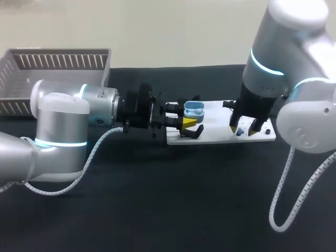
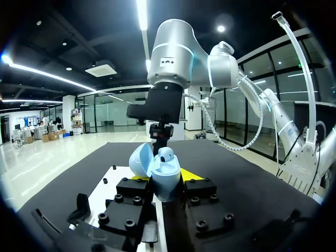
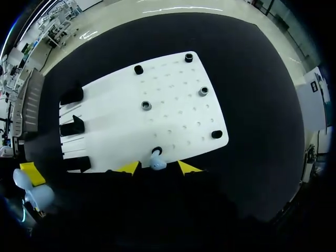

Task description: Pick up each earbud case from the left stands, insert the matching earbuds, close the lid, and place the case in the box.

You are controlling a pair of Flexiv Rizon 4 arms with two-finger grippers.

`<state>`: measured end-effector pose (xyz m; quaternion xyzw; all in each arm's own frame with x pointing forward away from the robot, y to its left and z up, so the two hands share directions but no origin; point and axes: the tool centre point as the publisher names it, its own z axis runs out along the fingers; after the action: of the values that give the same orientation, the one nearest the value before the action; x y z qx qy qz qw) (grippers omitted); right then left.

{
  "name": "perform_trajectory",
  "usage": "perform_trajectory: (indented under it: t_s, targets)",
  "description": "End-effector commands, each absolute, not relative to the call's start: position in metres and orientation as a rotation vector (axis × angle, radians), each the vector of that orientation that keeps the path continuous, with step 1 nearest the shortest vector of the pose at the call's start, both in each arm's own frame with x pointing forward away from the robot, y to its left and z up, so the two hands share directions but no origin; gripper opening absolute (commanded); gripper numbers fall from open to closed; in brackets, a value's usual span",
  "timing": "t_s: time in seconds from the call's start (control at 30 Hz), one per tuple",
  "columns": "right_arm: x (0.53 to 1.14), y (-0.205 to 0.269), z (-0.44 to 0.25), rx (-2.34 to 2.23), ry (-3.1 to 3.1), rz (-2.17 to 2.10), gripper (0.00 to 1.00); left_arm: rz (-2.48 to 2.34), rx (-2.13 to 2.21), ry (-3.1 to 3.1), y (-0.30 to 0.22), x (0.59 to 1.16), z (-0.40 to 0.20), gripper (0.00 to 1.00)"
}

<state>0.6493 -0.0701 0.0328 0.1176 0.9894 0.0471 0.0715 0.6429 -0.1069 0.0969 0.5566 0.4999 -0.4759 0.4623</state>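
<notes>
Left gripper (image 2: pixel 166 179), clamping case (image 2: pixel 168 188) (lid (image 2: pixel 140 160) open)

Black matte table (image 1: pixel 157 210) fills most of the head view. A white flat base plate (image 1: pixel 215 135) lies on it, right of centre, long side running left to right. The right wrist view shows a grid of small holes across the plate. Short black pegs (image 3: pixel 138 69) stand near the plate's edges and corners. Two grey ring sockets (image 3: pixel 146 105) sit further in, well apart. The left wrist view shows one plate corner, flat on the table.
</notes>
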Motion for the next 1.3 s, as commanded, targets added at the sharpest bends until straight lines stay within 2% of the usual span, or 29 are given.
perform_trajectory:
  t_s: [0.03, 0.63, 0.67, 0.7, 0.97, 1.3]
  targets:
    - [0.656, -0.068, 0.025, 0.359, 2.983, 0.142, 0.4, -1.165, 1.365, 1.23, -0.107, 0.641, 0.097, 0.0]
    - [0.658, -0.069, 0.024, 0.384, 2.987, 0.165, 0.2, -1.165, 1.365, 1.23, -0.107, 0.641, 0.097, 0.0]
    - [0.658, -0.069, 0.024, 0.385, 2.987, 0.166, 0.15, -1.165, 1.365, 1.23, -0.107, 0.641, 0.097, 0.0]
    - [0.658, -0.069, 0.024, 0.386, 2.986, 0.166, 0.0, -1.165, 1.365, 1.23, -0.107, 0.641, 0.097, 0.0]
    - [0.657, -0.07, 0.033, 0.397, 2.98, 0.169, 0.0, -1.165, 1.365, 1.23, -0.107, 0.641, 0.097, 0.0]
    - [0.637, -0.065, 0.078, 0.399, 2.994, 0.173, 0.0, -1.165, 1.365, 1.23, -0.107, 0.641, 0.097, 0.0]
